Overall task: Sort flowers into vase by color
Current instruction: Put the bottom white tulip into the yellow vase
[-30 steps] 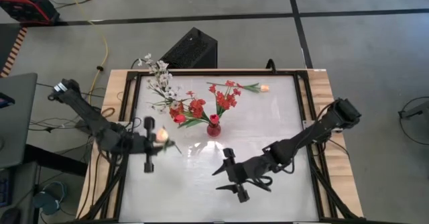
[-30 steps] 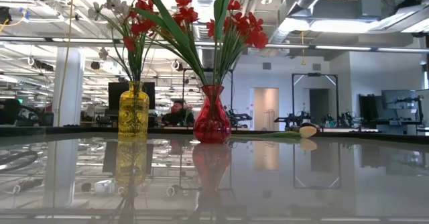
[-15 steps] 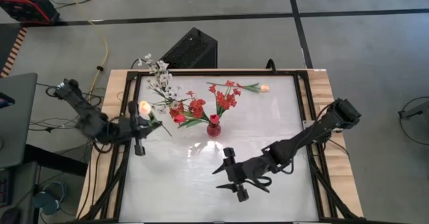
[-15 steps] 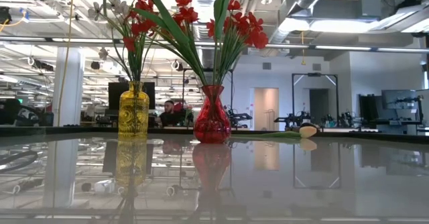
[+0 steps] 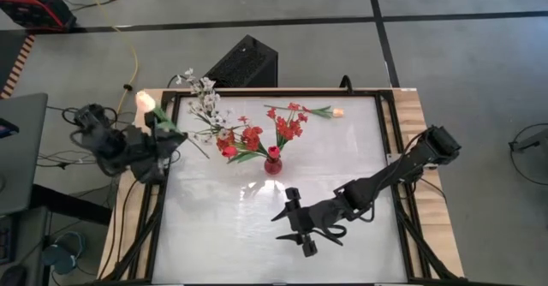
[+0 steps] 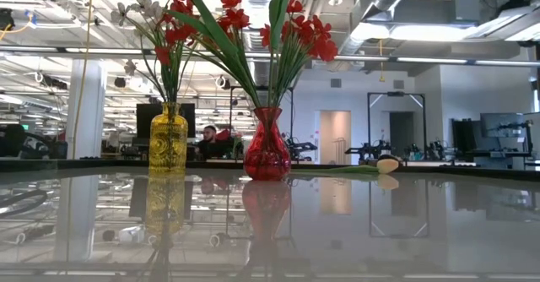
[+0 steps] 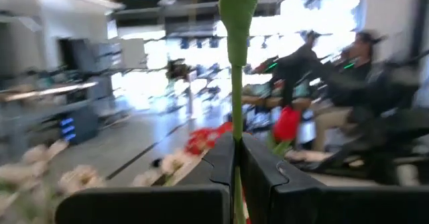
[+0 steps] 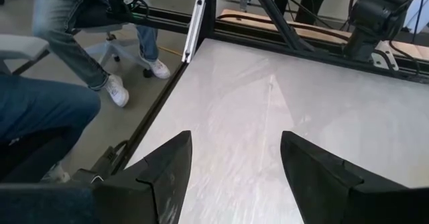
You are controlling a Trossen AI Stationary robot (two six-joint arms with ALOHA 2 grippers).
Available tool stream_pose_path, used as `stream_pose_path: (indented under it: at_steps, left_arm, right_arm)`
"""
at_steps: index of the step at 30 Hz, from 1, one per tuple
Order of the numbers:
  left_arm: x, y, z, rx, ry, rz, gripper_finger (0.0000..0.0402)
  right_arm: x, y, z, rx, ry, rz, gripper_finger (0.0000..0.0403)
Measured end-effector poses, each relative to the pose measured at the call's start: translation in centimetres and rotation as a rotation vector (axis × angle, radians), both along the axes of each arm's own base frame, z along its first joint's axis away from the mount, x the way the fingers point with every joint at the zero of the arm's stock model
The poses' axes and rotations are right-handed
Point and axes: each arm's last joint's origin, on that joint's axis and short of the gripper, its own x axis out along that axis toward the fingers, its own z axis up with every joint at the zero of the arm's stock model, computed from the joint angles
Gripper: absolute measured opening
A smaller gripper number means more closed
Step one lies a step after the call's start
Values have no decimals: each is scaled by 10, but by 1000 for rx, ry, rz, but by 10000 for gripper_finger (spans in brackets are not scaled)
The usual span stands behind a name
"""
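The right gripper [image 5: 301, 228] hovers well above the desk [image 5: 257, 252] on the near side of the red vase [image 5: 273, 163], its fingers [image 8: 167, 163] spread wide apart with nothing between them; its wrist view shows bare desk and, past the desk's edge, the jeans and white shoes of seated people [image 8: 80, 43].

The red vase stands at the middle of the desk and holds bushy red flowers [image 5: 289, 123]. Just to its left in the high view stands a yellow vase [image 6: 168, 139], with a red tulip [image 5: 229, 149] and red clusters [image 5: 250, 137] above it. White sprays [image 5: 205, 104] reach away from that vase toward the desk's far left corner.

Left of the red vase, over the desk's left edge, the left gripper [image 5: 158, 132] has its fingers [image 7: 221, 160] clamped on the green stem of a peach tulip [image 5: 145, 101], the bud standing out beyond the desk frame.

Beyond the red vase, near the far edge, another peach tulip [image 5: 337, 111] lies flat on the desk.
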Motion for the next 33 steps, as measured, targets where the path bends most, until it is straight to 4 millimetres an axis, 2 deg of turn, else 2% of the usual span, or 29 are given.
stream_pose_path:
  at_steps: [3,11,14,23,33]
  left_arm:
    - [-5,3,5,9,-48,-39,0]
    - [-11,15,21,88,-129,126,0]
    - [-12,19,23,112,-105,214,0]
    - [-7,27,15,131,-12,373,0]
    - [4,34,1,119,39,399,0]
  right_arm:
    - [1,-2,0,0,-1,-5,255]
    - [6,-12,0,7,1,-39,255]
    - [8,-15,0,7,1,-47,255]
    - [11,-23,0,10,3,-67,255]
    - [12,-23,1,16,-8,-64,255]
